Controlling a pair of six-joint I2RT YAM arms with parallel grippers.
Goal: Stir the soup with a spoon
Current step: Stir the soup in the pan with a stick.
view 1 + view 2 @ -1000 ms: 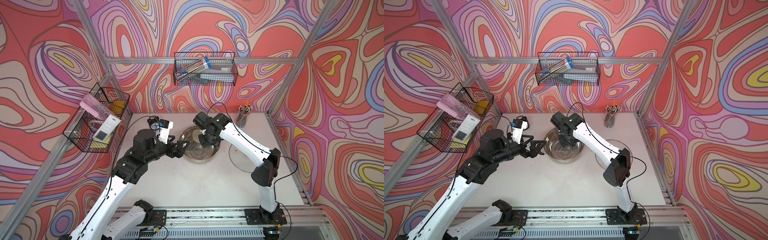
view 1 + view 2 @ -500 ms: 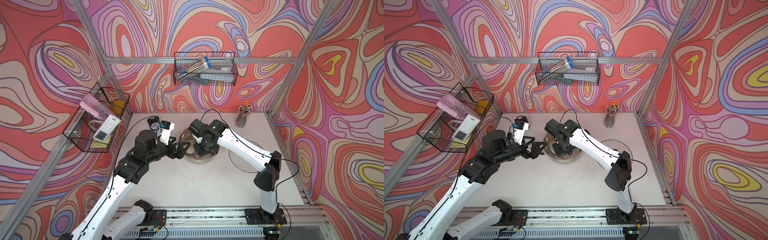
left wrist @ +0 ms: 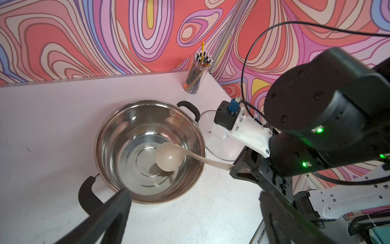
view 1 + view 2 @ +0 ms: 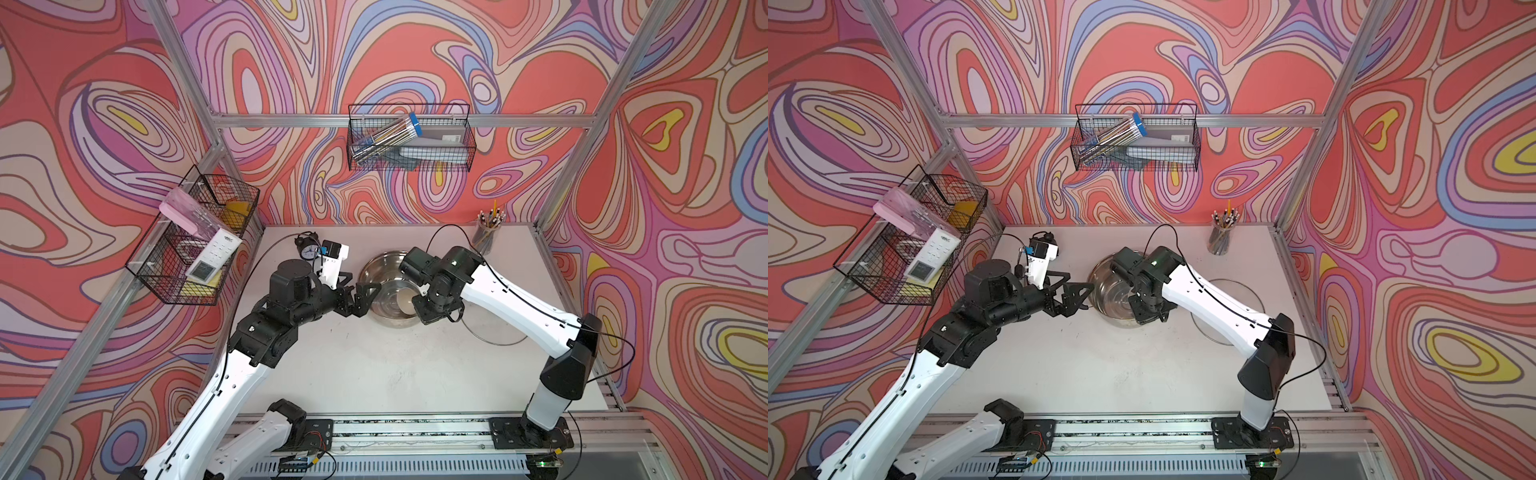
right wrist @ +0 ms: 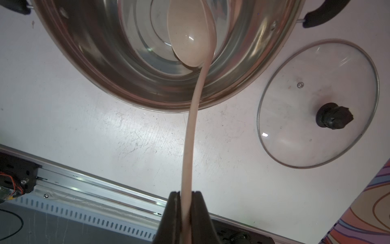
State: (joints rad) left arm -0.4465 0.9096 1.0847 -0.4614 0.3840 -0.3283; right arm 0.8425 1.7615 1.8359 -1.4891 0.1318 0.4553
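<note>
A steel pot [image 4: 376,266] with black handles stands mid-table, with what looks like shallow clear liquid in its bottom. The cream-white spoon [image 3: 167,157] has its bowl low inside the pot [image 3: 118,131], and its handle slants out over the rim. My right gripper [image 5: 185,193] is shut on the end of that handle [image 5: 190,137]. In both top views it hangs over the pot's near right rim [image 4: 432,309] [image 4: 1146,309]. My left gripper [image 4: 368,297] stands wide open and holds nothing. It sits just left of the pot, with one finger [image 3: 118,202] near the rim.
A glass lid [image 5: 316,101] lies flat on the table right of the pot. A clear cup of pencils [image 4: 486,237] stands at the back right corner, and a small alarm clock [image 4: 307,249] at the back left. Wire baskets [image 4: 409,137] hang on the walls.
My right gripper has swept the spoon round inside the pot, first toward the left arm, then back to the near right rim. The left arm has stayed put, open.
</note>
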